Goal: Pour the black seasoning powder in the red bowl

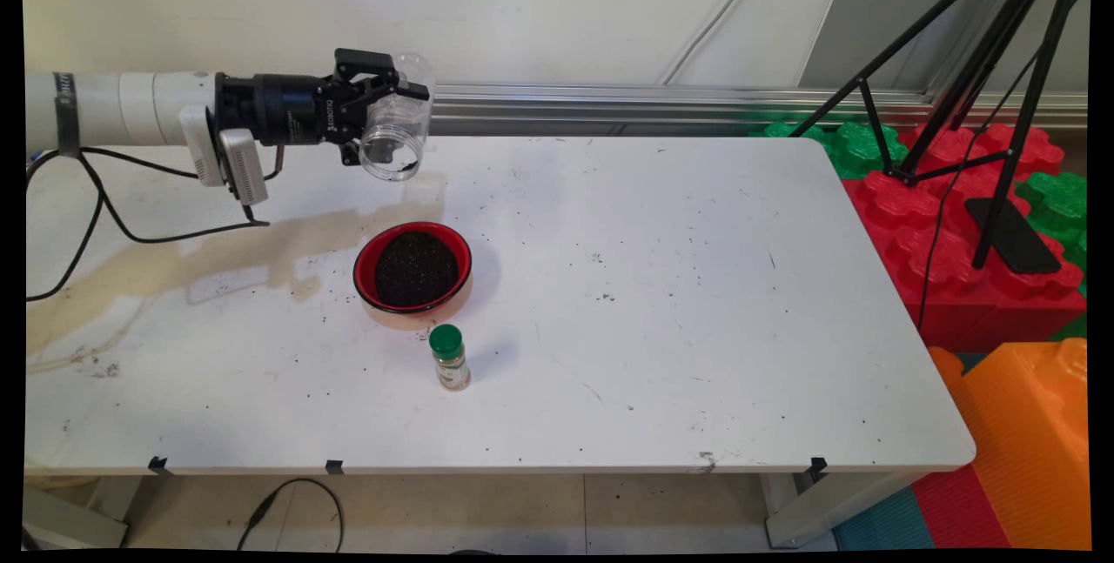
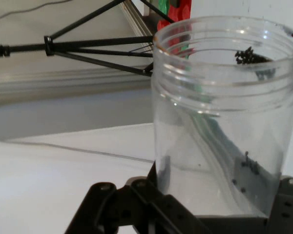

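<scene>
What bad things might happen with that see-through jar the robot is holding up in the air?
1. The clear jar hangs tipped, mouth toward the front, behind the red bowl rather than above it. A few dark grains cling inside, so they might fall on the white table.
2. The gripper holds smooth plastic high up; if the jar slipped, it could hit the bowl of dark grains and scatter them.
3. The small green-capped bottle stands close to the bowl and might topple.

Count: 1 clear jar [image 1: 399,130], 1 red bowl [image 1: 412,271] of dark grains, 1 green-capped spice bottle [image 1: 449,358], 1 tripod [image 1: 983,67].
</scene>
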Controlling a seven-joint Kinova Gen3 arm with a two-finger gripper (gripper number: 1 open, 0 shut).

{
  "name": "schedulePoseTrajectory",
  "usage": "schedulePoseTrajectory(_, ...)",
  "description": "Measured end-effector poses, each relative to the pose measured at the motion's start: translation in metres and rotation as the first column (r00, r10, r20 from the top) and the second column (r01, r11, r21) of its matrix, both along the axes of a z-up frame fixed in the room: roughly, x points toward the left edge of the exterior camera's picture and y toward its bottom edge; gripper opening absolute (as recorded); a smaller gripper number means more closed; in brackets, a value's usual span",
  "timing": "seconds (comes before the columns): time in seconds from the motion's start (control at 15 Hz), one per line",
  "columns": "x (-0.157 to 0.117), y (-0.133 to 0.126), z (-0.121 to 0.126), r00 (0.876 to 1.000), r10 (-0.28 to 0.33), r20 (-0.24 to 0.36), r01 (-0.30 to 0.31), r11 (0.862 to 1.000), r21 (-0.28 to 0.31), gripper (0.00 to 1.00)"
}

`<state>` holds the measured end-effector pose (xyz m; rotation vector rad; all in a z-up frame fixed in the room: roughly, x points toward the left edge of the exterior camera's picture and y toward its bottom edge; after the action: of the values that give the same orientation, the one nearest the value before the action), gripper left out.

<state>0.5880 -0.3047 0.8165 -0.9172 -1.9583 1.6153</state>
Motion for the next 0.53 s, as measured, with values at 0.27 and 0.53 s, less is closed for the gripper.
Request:
schedulePoseTrajectory(0.27,0.0033,0.0016,0.0001,0.995,0.048,-0.089,-0.036,0.992,0.124,0.00)
schedulePoseTrajectory(0.53,0.0067,0.0033,0.0012,0.979,0.106,-0.172,-0.062,0.967,0.246,0.00)
